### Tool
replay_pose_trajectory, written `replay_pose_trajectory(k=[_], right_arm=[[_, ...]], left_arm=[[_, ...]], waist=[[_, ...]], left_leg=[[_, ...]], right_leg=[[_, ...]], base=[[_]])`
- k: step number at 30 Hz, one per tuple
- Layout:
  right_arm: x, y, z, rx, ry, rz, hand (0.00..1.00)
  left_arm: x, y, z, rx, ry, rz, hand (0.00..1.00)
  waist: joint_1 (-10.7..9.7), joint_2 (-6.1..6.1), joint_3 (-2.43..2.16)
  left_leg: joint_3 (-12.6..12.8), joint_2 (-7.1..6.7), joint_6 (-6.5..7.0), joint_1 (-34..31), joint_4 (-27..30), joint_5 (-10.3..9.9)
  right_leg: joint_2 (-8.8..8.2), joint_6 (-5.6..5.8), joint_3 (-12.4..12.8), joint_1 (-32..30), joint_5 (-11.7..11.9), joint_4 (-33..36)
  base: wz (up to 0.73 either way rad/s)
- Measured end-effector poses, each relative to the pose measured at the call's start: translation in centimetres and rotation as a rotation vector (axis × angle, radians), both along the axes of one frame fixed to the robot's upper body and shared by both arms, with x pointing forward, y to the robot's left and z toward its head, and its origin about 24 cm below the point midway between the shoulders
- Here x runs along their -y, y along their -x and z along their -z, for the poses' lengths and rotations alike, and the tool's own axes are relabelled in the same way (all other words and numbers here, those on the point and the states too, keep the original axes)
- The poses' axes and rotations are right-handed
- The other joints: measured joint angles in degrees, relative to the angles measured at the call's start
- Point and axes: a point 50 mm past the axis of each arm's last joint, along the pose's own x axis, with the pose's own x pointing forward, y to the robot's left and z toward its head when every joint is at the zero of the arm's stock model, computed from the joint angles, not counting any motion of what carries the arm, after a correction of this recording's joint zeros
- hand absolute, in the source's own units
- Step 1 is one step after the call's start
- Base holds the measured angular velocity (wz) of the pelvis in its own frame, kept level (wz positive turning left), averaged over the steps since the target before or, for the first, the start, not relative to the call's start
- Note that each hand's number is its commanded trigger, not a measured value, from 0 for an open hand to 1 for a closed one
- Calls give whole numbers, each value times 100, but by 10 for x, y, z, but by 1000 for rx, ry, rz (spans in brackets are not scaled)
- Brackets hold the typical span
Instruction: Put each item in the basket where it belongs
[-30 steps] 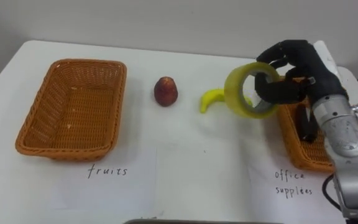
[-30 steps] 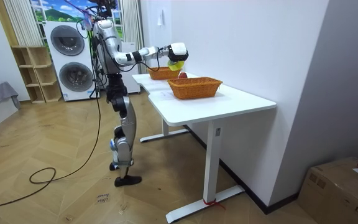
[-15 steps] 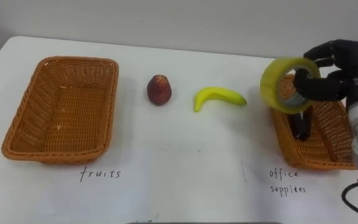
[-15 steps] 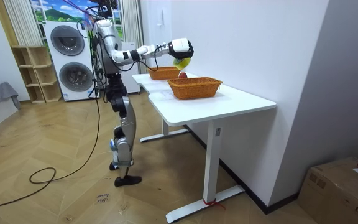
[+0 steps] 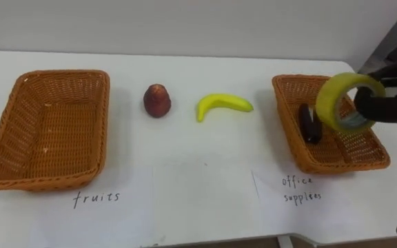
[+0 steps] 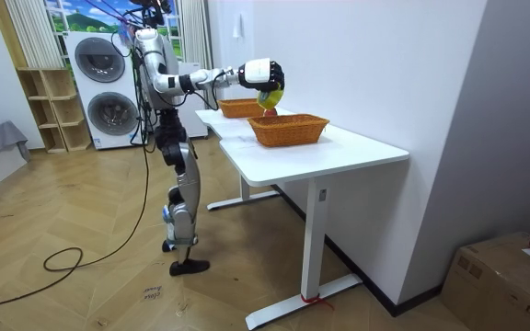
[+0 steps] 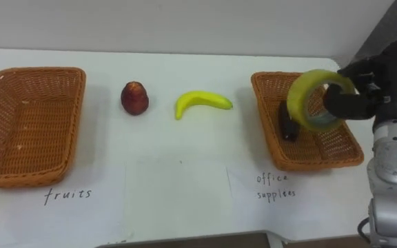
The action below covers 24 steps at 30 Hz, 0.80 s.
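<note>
Tape roll [image 5: 347,103] over the office-supplies basket [image 5: 286,120]
Right hand [image 7: 364,86] curls through its core; open wicker beneath, dark object [image 5: 310,124] alongside.

White bench [image 6: 339,147] before me, on white legs, set against a plain white wall [image 6: 385,64]. Floor [image 6: 81,294]: wood parquet laid in a herringbone pattern. At the far end of the room, two stacked washing machines [image 6: 109,87], a light wooden shelf unit [image 6: 49,110] beside them, a pale curtain [image 6: 30,32] above it. At the room view's right, a grey wall panel [image 6: 523,119] and a cardboard box [image 6: 500,271] on the floor.
</note>
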Motion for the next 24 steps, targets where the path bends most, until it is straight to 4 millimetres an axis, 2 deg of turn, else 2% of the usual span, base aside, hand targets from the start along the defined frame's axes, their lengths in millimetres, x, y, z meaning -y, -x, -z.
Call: replay_pose_trajectory(k=[5,15,24], right_arm=[[2,1,0,-2,5,8,100],[2,5,6,-32,0,-5,100],[3,6,9,-65,38,-8,100]], left_arm=[[-1,4,-1,-3,-4,-2,0],[2,2,0,0,1,16,0],[1,0,-1,8,5,21,0]], waist=[[-21,-18,-7],[3,63,47],[11,70,46]], left_leg=[[-1,3,0,2,-3,0],[17,4,0,22,-39,0],[27,-3,1,-1,-51,1]], right_leg=[[-3,0,-14,2,0,-1],[0,-1,-4,1,1,2],[5,-1,3,-35,1,0]], base=[[0],[0],[0]])
